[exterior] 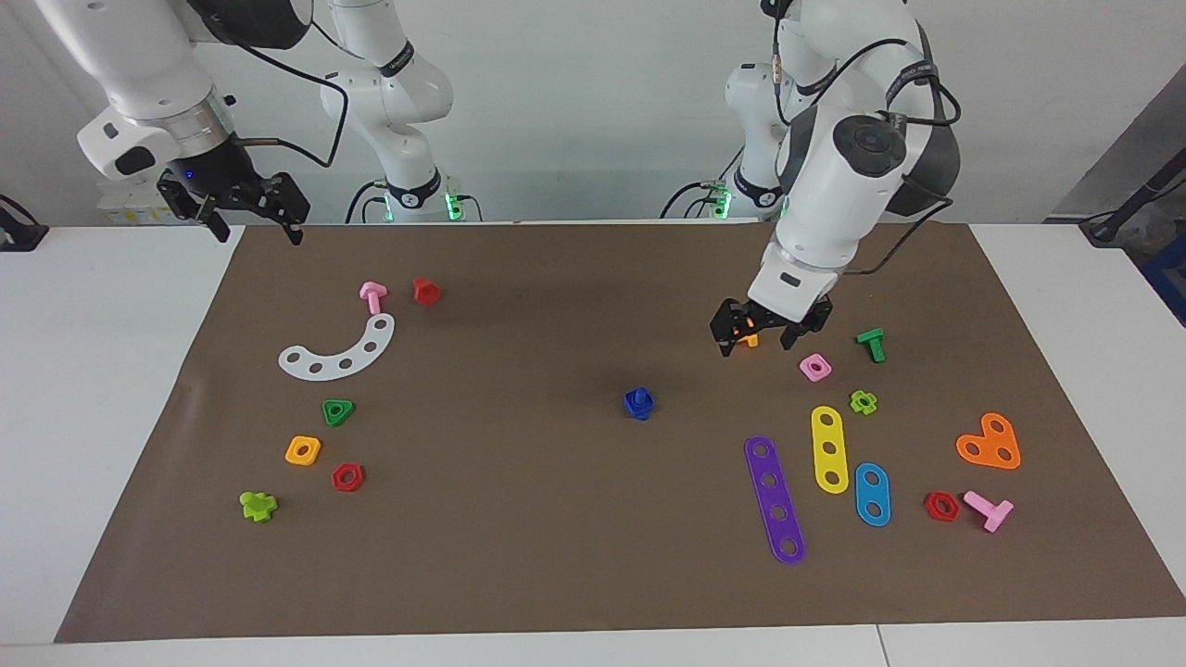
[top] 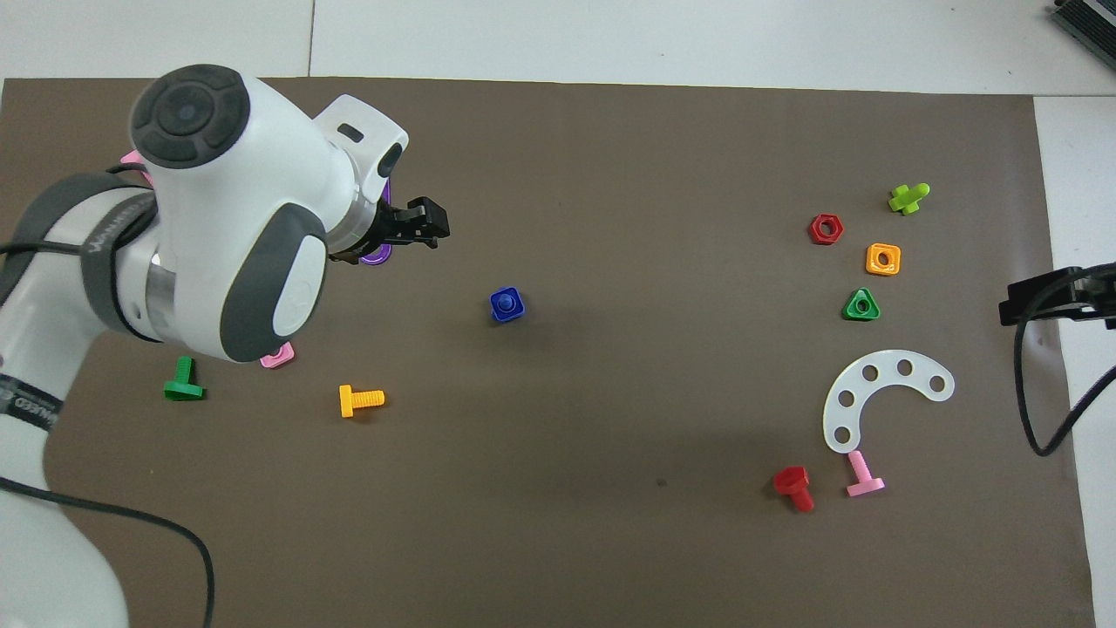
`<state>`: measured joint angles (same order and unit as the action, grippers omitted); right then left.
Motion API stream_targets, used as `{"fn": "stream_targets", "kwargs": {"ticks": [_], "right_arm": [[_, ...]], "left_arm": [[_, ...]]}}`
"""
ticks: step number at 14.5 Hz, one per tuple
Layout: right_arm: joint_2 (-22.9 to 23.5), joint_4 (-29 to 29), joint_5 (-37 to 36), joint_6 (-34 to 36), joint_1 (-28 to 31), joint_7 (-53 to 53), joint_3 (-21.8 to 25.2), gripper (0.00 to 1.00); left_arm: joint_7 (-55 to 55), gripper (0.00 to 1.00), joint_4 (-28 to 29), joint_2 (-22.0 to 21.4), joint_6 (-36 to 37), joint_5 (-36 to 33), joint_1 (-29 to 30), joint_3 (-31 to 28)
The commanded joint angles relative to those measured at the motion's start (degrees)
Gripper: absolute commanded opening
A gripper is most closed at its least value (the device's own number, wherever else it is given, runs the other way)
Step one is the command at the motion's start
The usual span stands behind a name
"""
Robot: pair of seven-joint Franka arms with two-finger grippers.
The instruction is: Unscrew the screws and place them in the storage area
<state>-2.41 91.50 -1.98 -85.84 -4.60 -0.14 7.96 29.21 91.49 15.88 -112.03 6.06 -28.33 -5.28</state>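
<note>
The blue screw (exterior: pixel 639 403) sits alone mid-bench. The left gripper (exterior: pixel 765 337) is held above the mat, jaws spread, empty. The right gripper (exterior: pixel 250 218) waits, jaws spread.

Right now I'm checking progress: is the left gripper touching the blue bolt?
Apart. In the facing view the left gripper hangs toward the left arm's end of the table, with bare mat between it and the blue bolt.

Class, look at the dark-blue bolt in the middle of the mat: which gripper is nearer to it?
Left. The left gripper hangs high over the mat near the dark-blue bolt, toward the left arm's end. The right gripper waits raised over the mat's edge at the right arm's end.
</note>
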Motion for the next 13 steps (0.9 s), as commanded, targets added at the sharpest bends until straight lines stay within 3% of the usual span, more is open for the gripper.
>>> {"fn": "stream_targets", "kwargs": {"ticks": [1,6,9,13], "right_arm": [[-0.93,1.04,0.22,-0.21,-0.24,1.19,0.22,1.00],[-1.02,1.31,0.22,-0.12,-0.32,1.19,0.22,1.00],[-1.02,1.31,0.22,-0.12,-0.32,1.11,0.22,1.00],[-1.02,1.40,0.22,0.23,-0.24,0.93,0.22,1.00]], "left_arm": [[5.23,0.98,0.53,3.44,-6.51,1.50,-3.40,-0.96],[6.38,0.96,1.50,10.39,-13.12,0.88,-7.18,-1.22],[6.38,0.86,5.09,11.27,-17.23,0.79,-8.67,-1.22],[6.30,0.84,8.62,11.10,-20.95,0.62,-10.25,-1.22]]}}
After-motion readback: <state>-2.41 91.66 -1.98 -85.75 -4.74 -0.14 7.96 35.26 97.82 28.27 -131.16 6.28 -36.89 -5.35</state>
